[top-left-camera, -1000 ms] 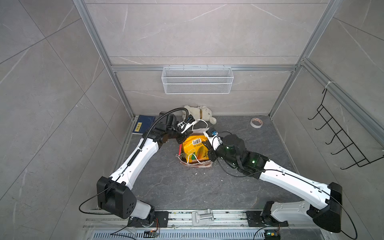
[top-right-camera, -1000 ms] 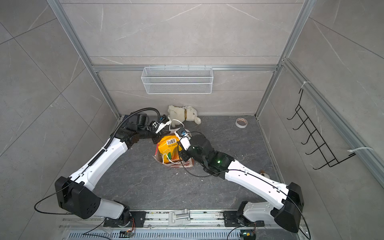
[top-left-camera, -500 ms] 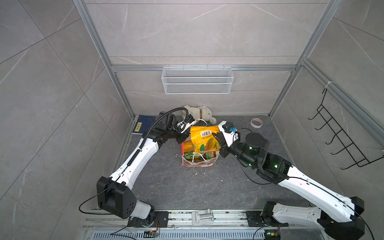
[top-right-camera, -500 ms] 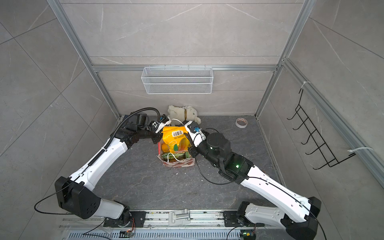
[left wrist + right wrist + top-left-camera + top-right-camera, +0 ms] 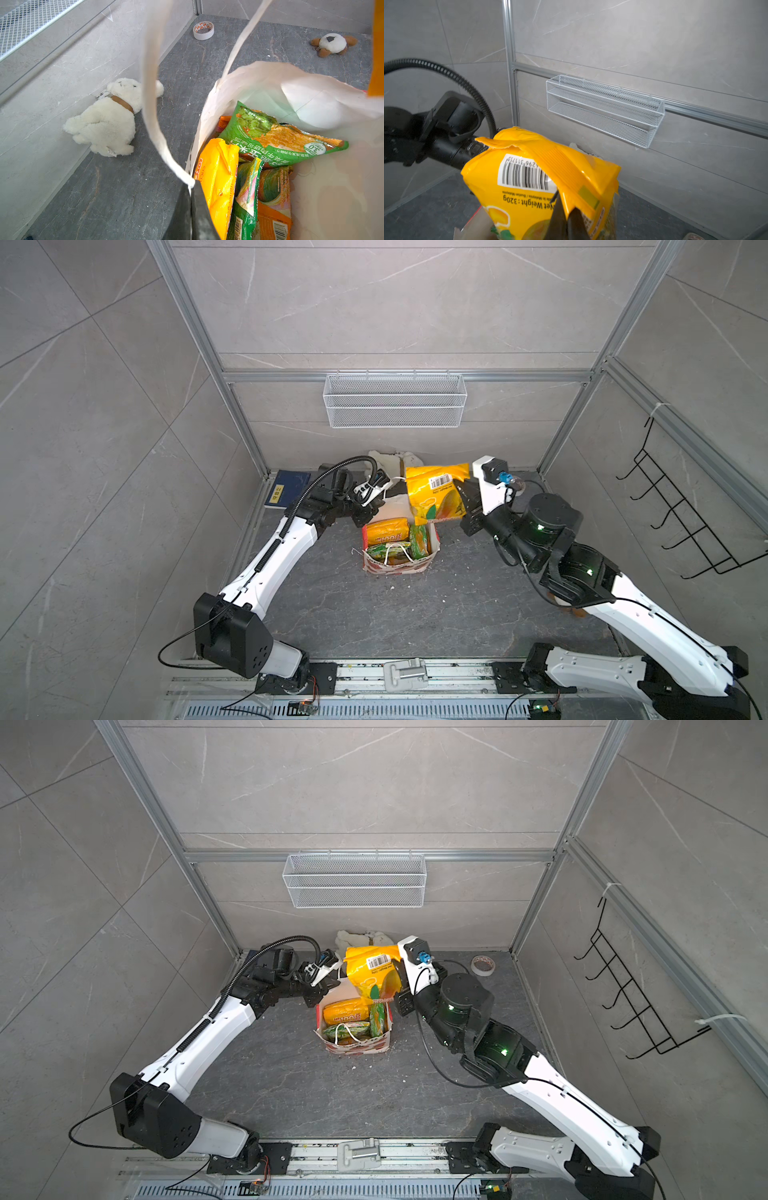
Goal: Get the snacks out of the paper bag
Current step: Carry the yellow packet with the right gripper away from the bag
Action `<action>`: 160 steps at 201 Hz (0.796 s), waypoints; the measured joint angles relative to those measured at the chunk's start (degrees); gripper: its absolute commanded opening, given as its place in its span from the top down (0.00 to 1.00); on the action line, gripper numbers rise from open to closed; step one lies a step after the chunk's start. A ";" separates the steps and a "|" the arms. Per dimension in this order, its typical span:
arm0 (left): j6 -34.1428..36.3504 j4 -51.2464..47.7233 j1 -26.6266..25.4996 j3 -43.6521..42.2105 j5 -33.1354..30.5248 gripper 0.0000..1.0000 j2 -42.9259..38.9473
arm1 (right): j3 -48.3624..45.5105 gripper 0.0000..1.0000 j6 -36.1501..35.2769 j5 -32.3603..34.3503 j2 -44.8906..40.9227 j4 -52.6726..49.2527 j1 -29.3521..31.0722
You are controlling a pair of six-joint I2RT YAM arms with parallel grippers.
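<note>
Right arm: base at near right of table (image 5: 374, 614), elbow bent, forearm angled in toward the middle, wrist raised high. Right tool (image 5: 460, 491) pinched together on one side edge of yellow packet (image 5: 436, 493), barcode end up; same grip close up in right wrist view, dark fingertips (image 5: 560, 216) tight on the foil. Packet hanging in the air over the far rim of paper bag (image 5: 395, 568), lower end just above the opening; touching the rim or not, cannot tell.

Left arm: base at near left, long reach forward and inward, wrist roughly level beside the bag's far left corner. Left tool (image 5: 372, 510) closed on the bag's rim right where the white cord handle (image 5: 153, 104) joins, seen in left wrist view; handle looped up past the lens.

Bag upright mid-table, mouth open. Inside: remaining snacks (image 5: 249, 176) packed loosely. Yellow-orange packet (image 5: 386, 533) along the far left side, big green packet (image 5: 280, 141) lying across, more green and orange ones underneath, some standing on edge.

Elsewhere on table: white plush toy (image 5: 108, 120) against the back wall, tape roll (image 5: 203, 30) in the back right corner, small brown-and-white plush (image 5: 332, 43) well apart on the right, blue book (image 5: 286, 489) back left. Wire basket (image 5: 395, 400) on the back wall.
</note>
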 measured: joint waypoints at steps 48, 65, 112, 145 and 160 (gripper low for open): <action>1.20 4.57 -0.02 -6.71 2.67 1.00 -5.09 | 8.70 1.00 6.49 2.45 1.14 -12.74 -12.41; 1.36 6.80 -0.17 -9.66 3.15 1.00 -7.37 | 9.29 1.00 9.46 -1.33 3.13 -16.39 -20.52; 1.68 10.01 -1.77 -14.45 3.19 1.00 -11.39 | 7.85 1.00 16.02 -23.17 16.57 -23.65 -40.54; 2.08 11.04 -3.10 -15.80 2.86 1.00 -12.55 | 6.36 1.00 16.33 -34.77 26.36 -26.14 -44.59; 2.32 11.54 -3.96 -16.46 2.58 1.00 -12.76 | 6.19 1.00 15.85 -39.17 29.46 -26.45 -45.00</action>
